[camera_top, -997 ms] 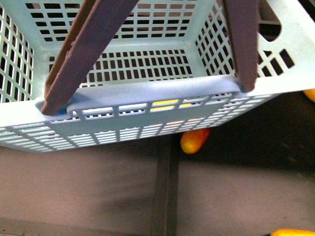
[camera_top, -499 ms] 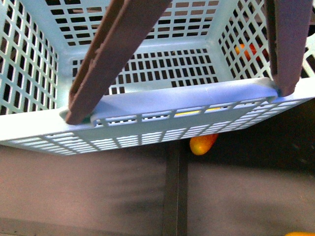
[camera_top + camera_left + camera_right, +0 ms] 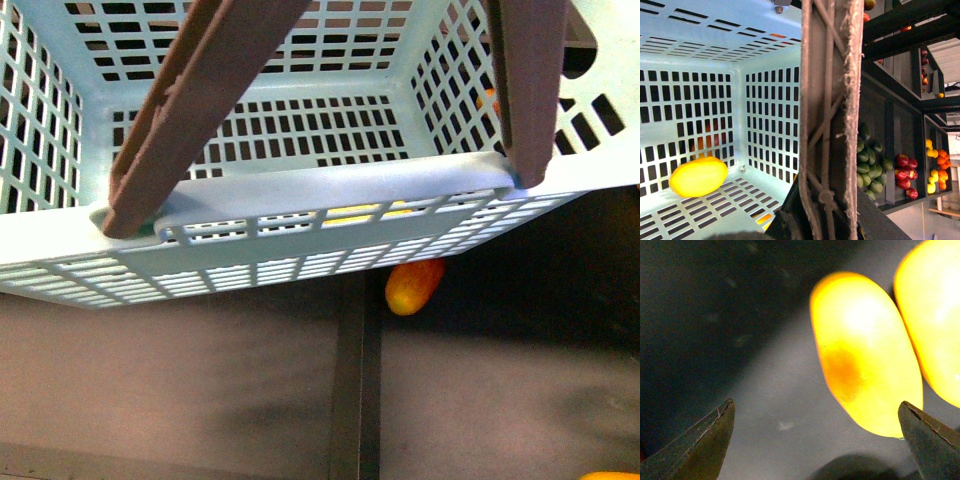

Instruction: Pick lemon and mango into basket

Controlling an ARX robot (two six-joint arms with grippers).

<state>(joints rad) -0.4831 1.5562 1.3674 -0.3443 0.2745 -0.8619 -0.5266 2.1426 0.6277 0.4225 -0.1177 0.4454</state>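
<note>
The pale teal basket hangs close to the front camera and fills the upper half of that view, its brown handles raised. My left gripper is shut on a brown handle. The yellow lemon lies on the basket floor; it shows as yellow through the slots in the front view. My right gripper is open just above a grey surface. A long yellow-orange mango lies between its tips, nearer one finger, with a second one beside it.
A long orange-yellow fruit lies on the dark shelf under the basket, and another shows at the bottom edge. A dark divider splits the shelf. Bins of green, red and yellow-orange fruit stand beside the basket.
The basket has swung a little, first to the right, then back to the left. The fruit under it now shows further right than a second ago.
</note>
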